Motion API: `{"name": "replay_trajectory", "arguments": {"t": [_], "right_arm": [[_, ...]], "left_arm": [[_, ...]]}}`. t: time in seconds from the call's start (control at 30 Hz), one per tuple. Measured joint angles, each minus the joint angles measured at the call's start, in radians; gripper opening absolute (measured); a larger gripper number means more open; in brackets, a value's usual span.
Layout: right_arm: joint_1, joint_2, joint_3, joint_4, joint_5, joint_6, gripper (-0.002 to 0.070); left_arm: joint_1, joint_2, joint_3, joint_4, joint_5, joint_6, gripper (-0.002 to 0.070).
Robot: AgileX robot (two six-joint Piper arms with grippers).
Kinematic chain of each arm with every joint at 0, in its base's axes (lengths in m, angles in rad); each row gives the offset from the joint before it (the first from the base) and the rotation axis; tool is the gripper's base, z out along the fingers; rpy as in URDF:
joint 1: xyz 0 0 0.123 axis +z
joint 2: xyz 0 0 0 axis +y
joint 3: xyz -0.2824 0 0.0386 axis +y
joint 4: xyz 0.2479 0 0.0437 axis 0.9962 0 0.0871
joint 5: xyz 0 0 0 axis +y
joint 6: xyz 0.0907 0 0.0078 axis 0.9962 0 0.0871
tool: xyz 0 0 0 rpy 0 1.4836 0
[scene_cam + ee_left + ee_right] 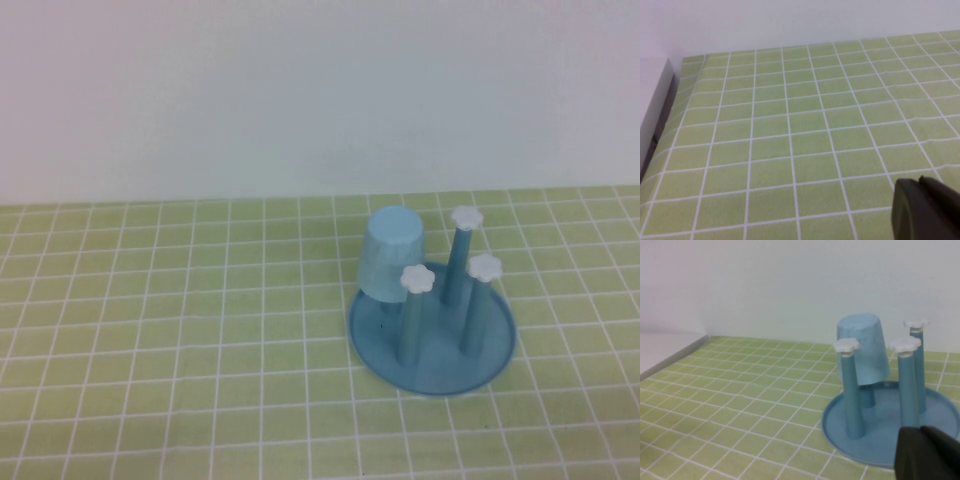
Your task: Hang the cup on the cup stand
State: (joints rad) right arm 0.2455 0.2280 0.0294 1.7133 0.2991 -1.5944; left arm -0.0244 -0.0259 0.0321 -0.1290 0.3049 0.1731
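Note:
The light blue cup [392, 255] sits upside down over the far left post of the blue cup stand [495, 352], tilted slightly. Three other posts with white flower caps [417, 279] stand bare. The right wrist view shows the cup [863, 347] on its post above the stand's dish [940, 415]. My right gripper [920, 431] is shut and empty, a short way in front of the dish. My left gripper [920, 181] is shut and empty over bare green cloth, away from the stand. Neither gripper shows in the high view.
A green checked cloth [180, 330] covers the table. A white wall [300, 90] stands behind it. A pale raised ledge [652, 110] runs along the table's edge near the left gripper and also shows in the right wrist view [665, 347].

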Motion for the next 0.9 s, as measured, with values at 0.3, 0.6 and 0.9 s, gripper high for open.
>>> {"name": "replay_trajectory", "arguments": {"t": [0.3, 0.6, 0.9], "right_arm": [[-0.151, -0.091, 0.000, 0.000, -0.008, -0.022, -0.0001], [-0.192, -0.111, 0.000, 0.005, -0.148, -0.041, -0.0001], [-0.202, -0.111, -0.006, -0.245, -0.088, 0.174, -0.0001]], "left_arm": [[-0.002, 0.000, 0.000, 0.000, 0.000, 0.000, 0.0000], [-0.002, 0.000, 0.000, -0.002, 0.000, 0.000, 0.0000], [-0.004, 0.000, 0.000, -0.002, 0.000, 0.000, 0.0000]]}}
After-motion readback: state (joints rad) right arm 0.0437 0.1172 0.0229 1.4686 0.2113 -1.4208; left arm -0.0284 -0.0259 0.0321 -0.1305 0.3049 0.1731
